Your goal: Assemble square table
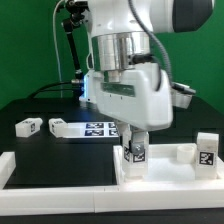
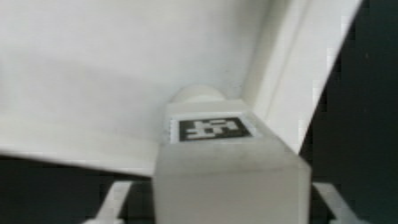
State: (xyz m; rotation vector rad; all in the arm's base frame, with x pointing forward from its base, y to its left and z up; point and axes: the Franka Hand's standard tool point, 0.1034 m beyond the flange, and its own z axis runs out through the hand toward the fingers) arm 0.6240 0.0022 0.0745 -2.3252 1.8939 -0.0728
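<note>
- The gripper (image 1: 135, 142) is clamped on a small white block leg with a black-and-white tag (image 1: 138, 154); the block stands upright between the fingers, tag end down
- It hangs over the white plastic square slab with a raised rim (image 1: 170, 172), close beside that rim (image 2: 285, 60); I cannot tell whether it touches
- A second leg (image 1: 206, 150) stands at the exterior view's right
- Two more legs (image 1: 28, 126) (image 1: 60, 126) lie on the black worktop (image 1: 40, 148), just beside the marker board (image 1: 100, 128)
</note>
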